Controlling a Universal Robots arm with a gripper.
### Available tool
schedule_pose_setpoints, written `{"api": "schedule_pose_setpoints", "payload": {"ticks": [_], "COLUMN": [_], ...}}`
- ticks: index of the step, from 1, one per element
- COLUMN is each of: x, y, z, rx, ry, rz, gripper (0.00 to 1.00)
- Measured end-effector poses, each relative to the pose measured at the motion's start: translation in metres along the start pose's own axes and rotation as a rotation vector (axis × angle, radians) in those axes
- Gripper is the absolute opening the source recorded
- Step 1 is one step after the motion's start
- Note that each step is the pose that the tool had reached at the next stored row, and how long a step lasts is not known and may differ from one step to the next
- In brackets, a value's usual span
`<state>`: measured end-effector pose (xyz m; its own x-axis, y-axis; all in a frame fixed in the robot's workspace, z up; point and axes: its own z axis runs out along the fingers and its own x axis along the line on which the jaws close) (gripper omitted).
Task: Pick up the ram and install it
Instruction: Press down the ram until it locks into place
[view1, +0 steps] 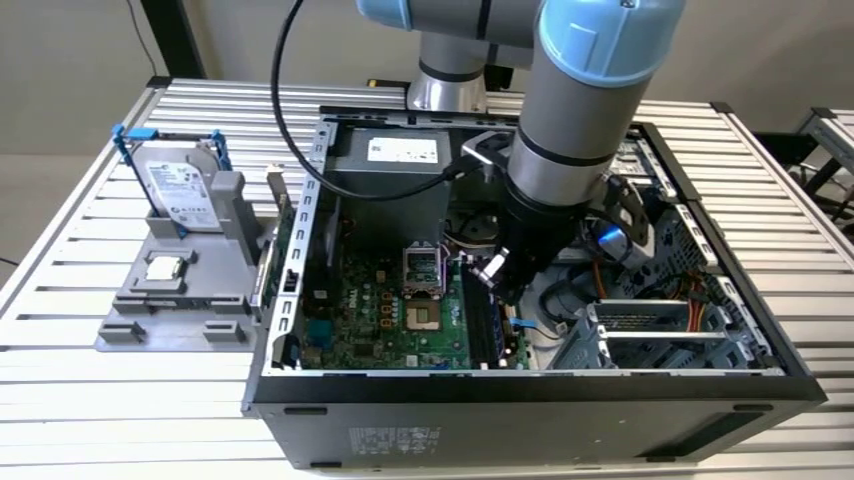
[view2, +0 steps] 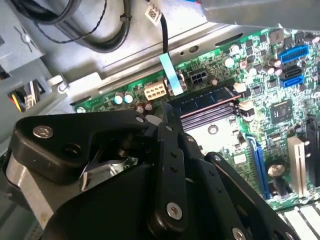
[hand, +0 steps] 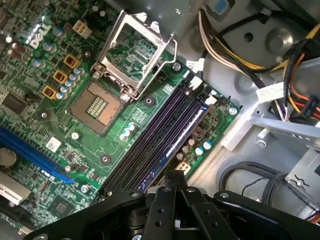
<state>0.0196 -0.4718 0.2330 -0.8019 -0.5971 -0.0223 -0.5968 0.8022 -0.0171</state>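
In the exterior view your single arm (view1: 574, 130) stands almost upright and reaches down into the one open computer case (view1: 534, 385), jaws (view1: 497, 272) low over the motherboard (view1: 387, 320) inside it. On the slatted desk (view1: 120, 420) to the exterior view's left, one grey holder (view1: 160, 320) carries one hard drive (view1: 180, 190) standing on edge and one square chip (view1: 167, 268). In the first wrist view the jaws (hand: 173, 176) look pressed together at the near end of the ram (hand: 182, 137), which stands on edge in the bank of black slots (hand: 150, 145) beside one open processor socket (hand: 97, 105); you can count three yellow connectors (hand: 60, 76). In the second wrist view the jaws (view2: 167, 112) meet just before the ram (view2: 205, 101); whether they pinch it you cannot tell
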Motion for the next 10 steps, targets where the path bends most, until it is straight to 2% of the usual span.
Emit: {"api": "schedule_pose_setpoints", "payload": {"ticks": [3, 10], "x": [0.0011, 0.0011], "y": [0.0006, 0.0007], "z": [0.0000, 0.0000], "rx": [-0.0002, -0.0028], "ry": [-0.0001, -0.0022], "rz": [-0.007, -0.125], "gripper": [0.00, 0.00]}}
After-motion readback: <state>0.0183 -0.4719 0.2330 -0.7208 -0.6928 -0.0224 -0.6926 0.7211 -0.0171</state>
